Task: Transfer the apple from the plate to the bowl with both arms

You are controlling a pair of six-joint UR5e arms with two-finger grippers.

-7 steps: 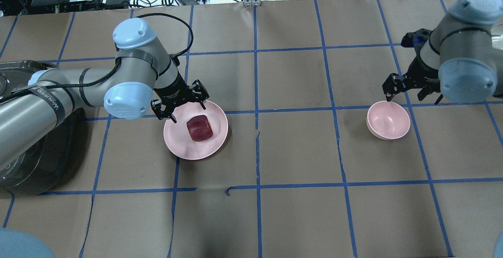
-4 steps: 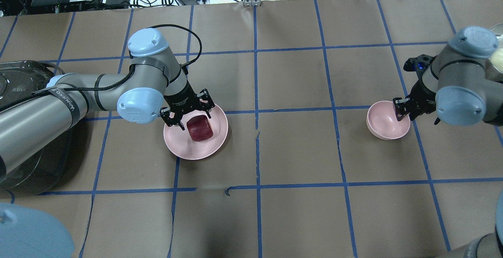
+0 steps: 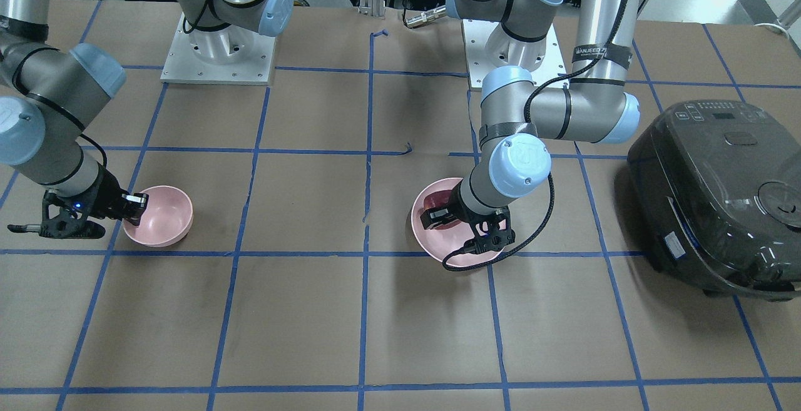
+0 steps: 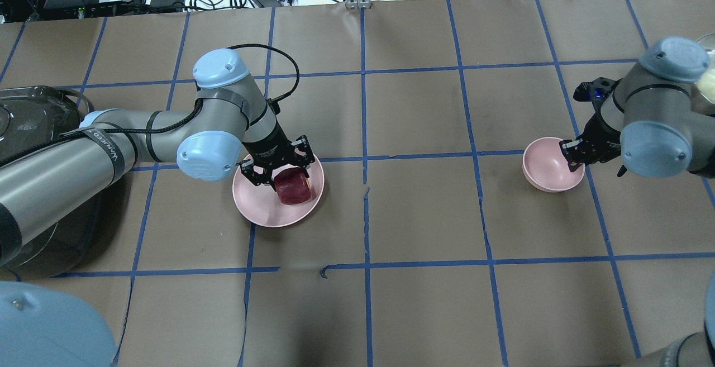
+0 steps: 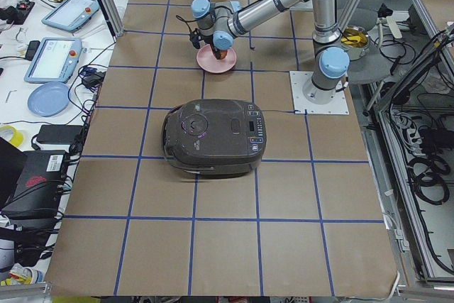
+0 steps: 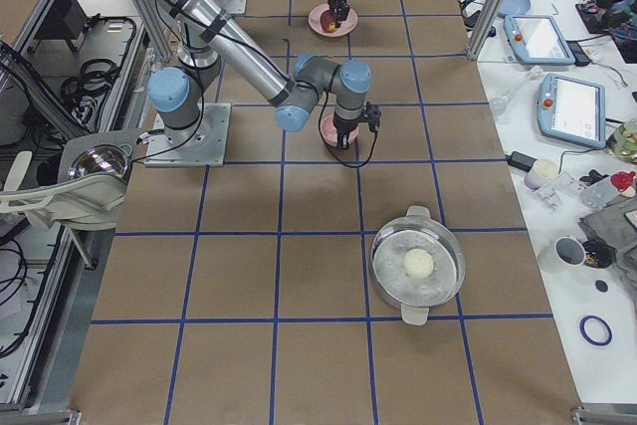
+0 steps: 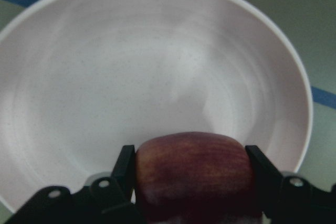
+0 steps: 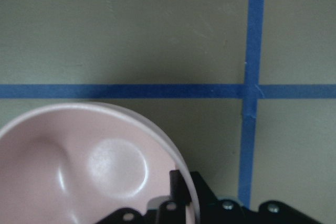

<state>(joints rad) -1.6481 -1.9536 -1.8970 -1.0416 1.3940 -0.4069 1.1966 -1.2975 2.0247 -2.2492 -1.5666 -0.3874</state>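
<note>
The left gripper (image 4: 282, 170) is closed on the apple (image 4: 294, 187), with one finger against each side. The apple is over the plate (image 4: 262, 213); contact between them cannot be determined. The plate lies in the left half of the worktop (image 4: 424, 216). The right gripper (image 4: 572, 157) clamps the rim of the bowl (image 4: 544, 168), one finger inside. The bowl is near the right edge.

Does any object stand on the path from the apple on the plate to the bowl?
Nothing visible stands between the apple and the bowl. The right gripper grips the bowl's rim on the side away from the apple.
</note>
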